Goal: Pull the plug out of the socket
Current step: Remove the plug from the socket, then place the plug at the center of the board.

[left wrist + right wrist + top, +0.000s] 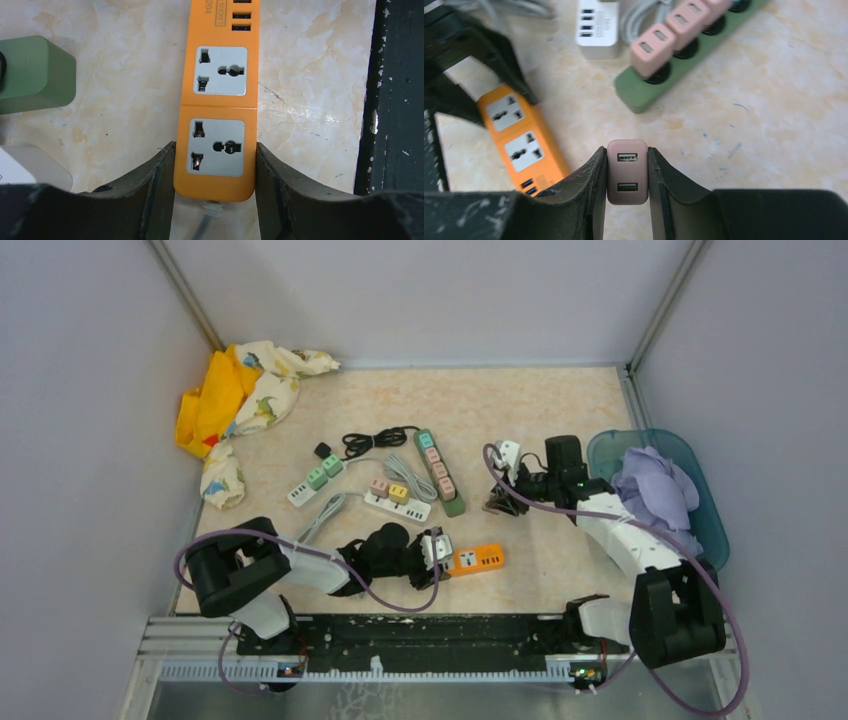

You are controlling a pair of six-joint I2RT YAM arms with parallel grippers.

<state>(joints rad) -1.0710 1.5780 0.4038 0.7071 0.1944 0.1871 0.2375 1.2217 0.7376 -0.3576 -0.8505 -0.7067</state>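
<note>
Pink plug (pixel 627 172), prongs out of sight between right fingers (pixel 585 187)

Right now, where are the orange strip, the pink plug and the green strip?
orange strip (pixel 218 102), left wrist view, seam between its sockets.
pink plug (pixel 627 172), right wrist view, front face.
green strip (pixel 639 95), right wrist view, bare near end.

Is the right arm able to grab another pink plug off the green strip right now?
Probably not yet. The right gripper is shut on a pink plug, so it's full. The green strip lies just ahead across bare table, so the way looks free once it lets go.
</note>
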